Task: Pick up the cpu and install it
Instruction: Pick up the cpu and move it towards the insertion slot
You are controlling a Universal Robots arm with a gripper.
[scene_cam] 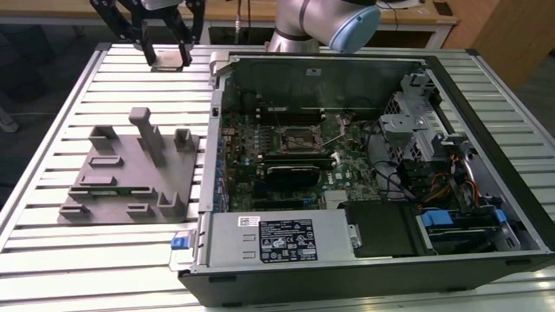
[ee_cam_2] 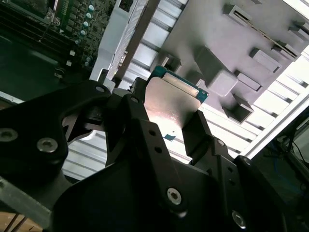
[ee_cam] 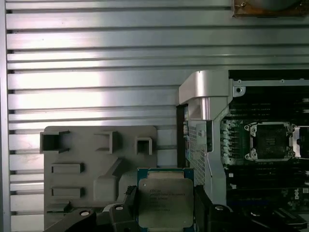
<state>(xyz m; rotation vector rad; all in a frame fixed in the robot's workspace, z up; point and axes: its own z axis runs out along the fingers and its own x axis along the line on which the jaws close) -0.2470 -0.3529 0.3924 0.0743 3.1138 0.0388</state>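
Observation:
The cpu (ee_cam: 165, 203) is a flat square chip with a silvery top and a thin green rim. My gripper (ee_cam: 165, 207) is shut on it, one black finger (ee_cam: 130, 202) against each side. In the second wrist view the cpu (ee_cam_2: 171, 101) sits between the fingers (ee_cam_2: 200, 130), above the slatted table. In the exterior view the gripper (scene_cam: 165, 55) hangs over the far part of the table with the cpu (scene_cam: 166, 60) in it, toward the exterior view's left of the open computer case. The motherboard socket (scene_cam: 302, 138) is open and bare, and shows in the first wrist view as the socket (ee_cam: 271, 141).
A grey fixture plate (scene_cam: 130, 172) with raised blocks lies on the slatted metal table (scene_cam: 52, 260), at the exterior view's left of the case. The case wall (scene_cam: 212, 117), drive cage (scene_cam: 416, 123), cables and power supply (scene_cam: 277, 237) surround the motherboard.

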